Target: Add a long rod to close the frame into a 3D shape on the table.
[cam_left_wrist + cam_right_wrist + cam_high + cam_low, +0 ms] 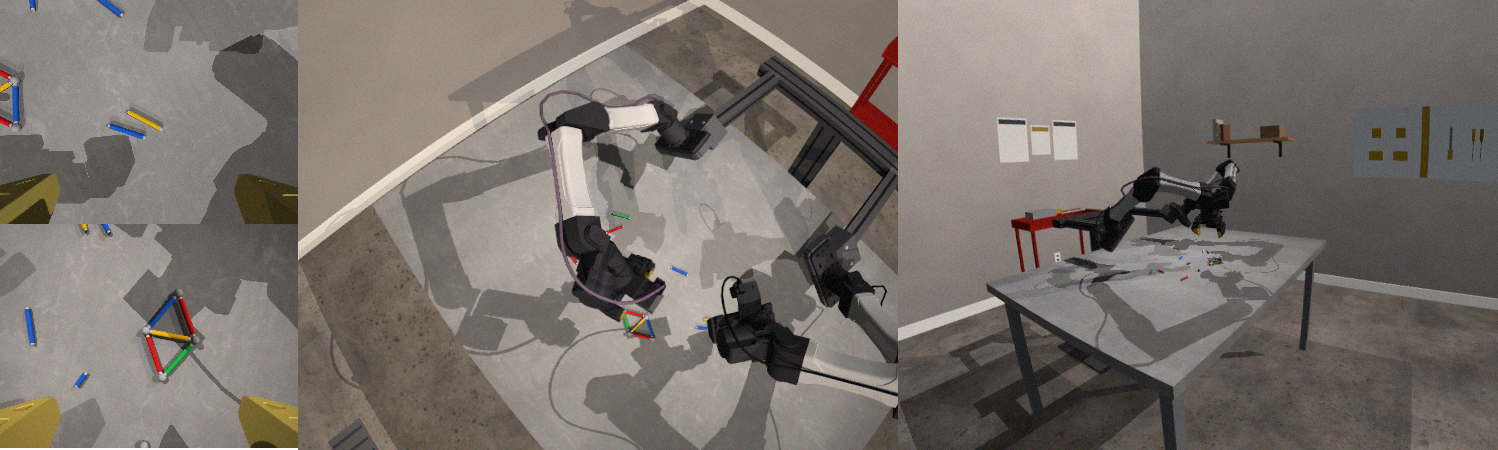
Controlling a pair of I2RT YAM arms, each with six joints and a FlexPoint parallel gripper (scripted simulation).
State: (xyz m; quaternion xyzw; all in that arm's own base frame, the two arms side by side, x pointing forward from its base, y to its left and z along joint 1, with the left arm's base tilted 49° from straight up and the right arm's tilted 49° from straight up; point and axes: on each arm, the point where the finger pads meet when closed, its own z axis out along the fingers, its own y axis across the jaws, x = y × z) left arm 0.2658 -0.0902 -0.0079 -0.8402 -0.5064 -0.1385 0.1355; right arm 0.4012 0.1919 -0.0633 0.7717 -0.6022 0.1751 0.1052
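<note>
Ahead of the wide-open, empty left gripper (712, 327) (147, 200), a slim yellow rod (706, 319) (1203, 251) (145, 120) (84, 228) is lying; probably light and stiff, it is inviting a mid-length hold, magnetic ends free. The right gripper (637, 295) (1209, 233) (148, 404) is being held empty, fully open.

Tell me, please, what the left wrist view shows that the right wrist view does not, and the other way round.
Only left wrist: the full length of the loose yellow rod and its blue neighbour.

Only right wrist: the whole frame, including its green rod, and a loose steel ball.

Both: part of that yellow-and-blue pair, and the frame's blue rod.
</note>
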